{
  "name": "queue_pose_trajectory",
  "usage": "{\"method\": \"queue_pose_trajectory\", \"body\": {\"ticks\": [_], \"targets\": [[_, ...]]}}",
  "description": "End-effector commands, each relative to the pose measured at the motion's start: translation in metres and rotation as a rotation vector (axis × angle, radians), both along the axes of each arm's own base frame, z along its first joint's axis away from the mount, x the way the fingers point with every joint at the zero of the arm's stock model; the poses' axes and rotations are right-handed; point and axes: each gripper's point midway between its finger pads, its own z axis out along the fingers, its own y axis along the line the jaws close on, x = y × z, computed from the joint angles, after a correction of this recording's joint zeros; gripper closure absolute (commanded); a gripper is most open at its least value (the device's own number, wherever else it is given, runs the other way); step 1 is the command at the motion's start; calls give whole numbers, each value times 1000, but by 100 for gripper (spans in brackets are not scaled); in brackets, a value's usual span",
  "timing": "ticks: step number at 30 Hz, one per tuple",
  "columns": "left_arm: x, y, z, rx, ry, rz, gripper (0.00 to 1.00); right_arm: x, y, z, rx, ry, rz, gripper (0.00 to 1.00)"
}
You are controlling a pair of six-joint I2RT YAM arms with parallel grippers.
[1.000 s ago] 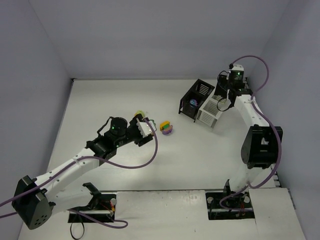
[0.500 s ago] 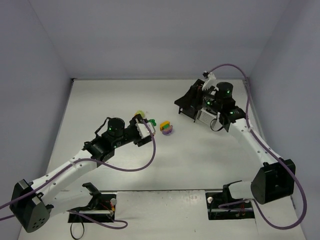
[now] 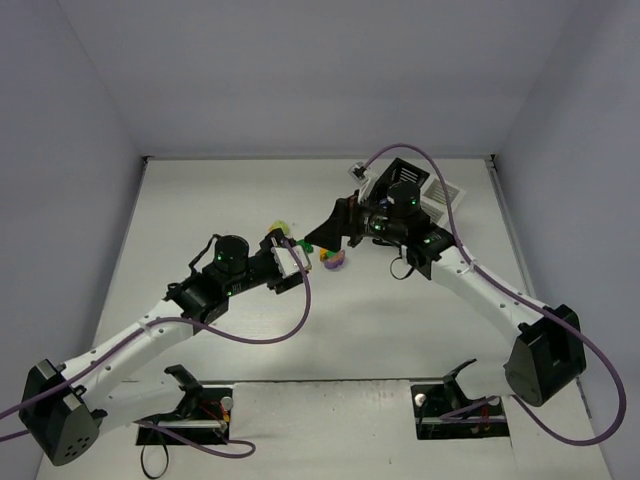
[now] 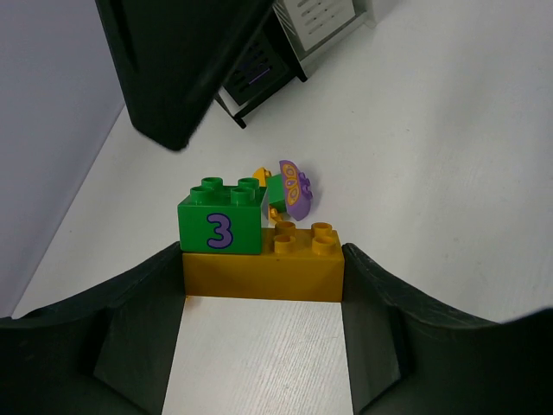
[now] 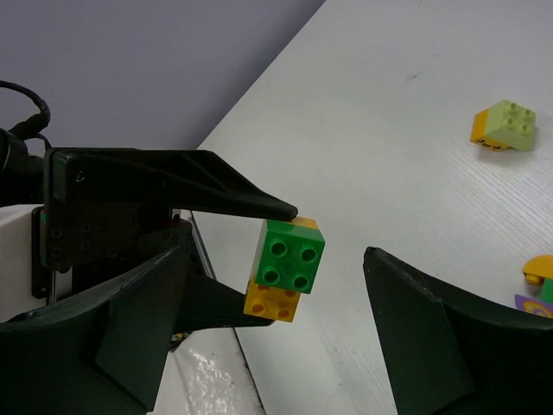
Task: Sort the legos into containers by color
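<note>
The left gripper (image 4: 262, 270) is clamped end to end on a long orange brick (image 4: 304, 264), one finger on each short face, so the brick's long axis runs straight across from finger to finger. A green brick (image 4: 220, 223) marked with a 3 is studded onto one half of it; the other half's studs are bare. This two-colour stack is held off the table (image 3: 200, 200) — and the right gripper (image 3: 320, 240) faces it stud-side on, fingers spread wide with nothing between them.

In the right wrist view the green brick sits dead ahead, centred in the gap. The orange brick's length runs crosswise to the line on which those fingers would close (so they would meet the green brick's free sides, not the left fingers). My reading: the stack has to be split by colour, and the right arm is the one placed to pull the green piece off.

Further out, a small purple-and-orange cluster (image 3: 334, 260) lies on the table just beside both grippers, with a lime-topped brick (image 5: 501, 125) near it. The black bin (image 3: 405, 168) and the white bin (image 3: 445, 195) stand behind the right arm.
</note>
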Motion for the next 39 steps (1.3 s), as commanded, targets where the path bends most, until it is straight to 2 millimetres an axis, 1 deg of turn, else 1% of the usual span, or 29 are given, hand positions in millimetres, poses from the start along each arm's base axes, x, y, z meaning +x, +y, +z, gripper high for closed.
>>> {"method": "queue_pose_trajectory", "body": {"ticks": [1,2,5,9,11,18,23,25,26,28,29,30,31,33,36,37,38,39], "targets": [[0,-6,42,-84,-105,-33,79,4,14,15,47,-68,4,21],[-1,-6,43,-85,-109,-34,79,4,15,15,46,-65,3,21],[-1,-5,44,-88,-113,-32,79,5,22,6,30,-56,2,22],[-2,-5,45,-88,-115,-35,79,6,25,-3,15,-41,-5,25],[-2,-5,45,-89,-113,-37,79,5,27,-6,9,-35,1,27],[-2,-5,45,-87,-115,-36,79,0,34,-7,9,-32,27,43],[-1,-5,44,-85,-115,-34,79,-3,36,-12,6,-17,42,50],[-1,-5,44,-84,-114,-34,79,-4,37,-14,4,-10,48,56],[-1,-5,44,-83,-114,-33,79,-3,37,-15,3,-7,47,67],[-1,-5,45,-83,-117,-30,79,-5,38,-16,0,-1,58,77],[-1,-4,43,-80,-116,-29,79,-5,38,-16,-3,-6,58,90],[0,-4,44,-81,-117,-28,79,-5,37,-16,-8,-5,57,97],[-1,-4,44,-81,-115,-29,79,-3,36,-16,-14,-11,47,100],[0,-4,41,-74,-102,-27,79,1,31,-15,-39,-26,26,100],[0,-5,39,-68,-81,-25,79,14,16,-6,-44,-47,-20,100],[1,-5,38,-67,-79,-23,79,18,9,0,-39,-60,-38,100],[1,-5,38,-65,-77,-21,79,28,-5,5,-36,-65,-74,100],[2,-6,36,-61,-72,-21,80,32,-13,8,-40,-70,-93,100]]}}
